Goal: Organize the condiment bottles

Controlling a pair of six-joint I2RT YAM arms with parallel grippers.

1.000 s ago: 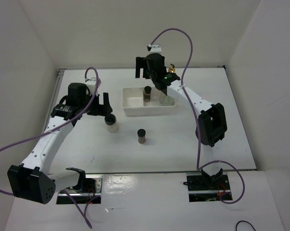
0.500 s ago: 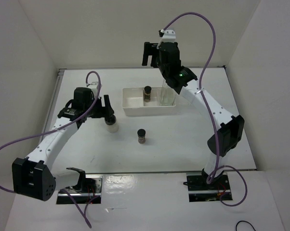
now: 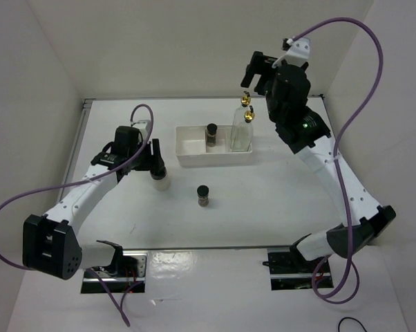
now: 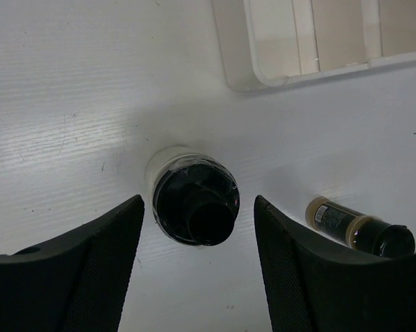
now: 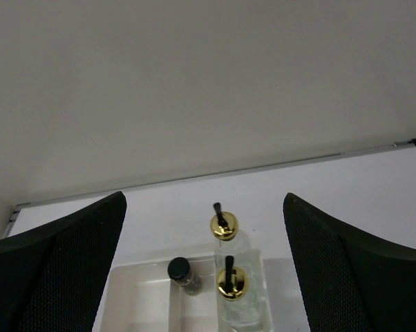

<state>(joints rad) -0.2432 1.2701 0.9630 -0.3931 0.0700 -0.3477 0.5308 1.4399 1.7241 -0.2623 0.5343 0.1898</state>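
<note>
A wide whitish jar [image 3: 159, 179] with a black cap [image 4: 194, 200] stands on the table left of the white tray [image 3: 191, 158]. My left gripper [image 3: 157, 166] straddles it, open, and its fingers [image 4: 104, 256] flank the cap with small gaps. One small dark jar [image 3: 203, 195] stands alone on the table, lower right in the left wrist view [image 4: 360, 232]. Another small dark jar [image 3: 212, 134] stands in the tray's middle compartment. Two tall clear bottles with gold tops [image 5: 231, 282] [image 5: 223, 225] stand one behind the other at the tray's right end. My right gripper [image 3: 258, 75] hangs open high above them.
White walls enclose the table on three sides. The tray's left compartment [image 3: 189, 144] holds nothing. Purple cables loop over both arms. The right arm [image 3: 332, 166] arches over the table's right side.
My right gripper rose up and to the right, away from the tall bottles, which stay at the tray. The left gripper came down around the whitish jar and its jaws narrowed.
</note>
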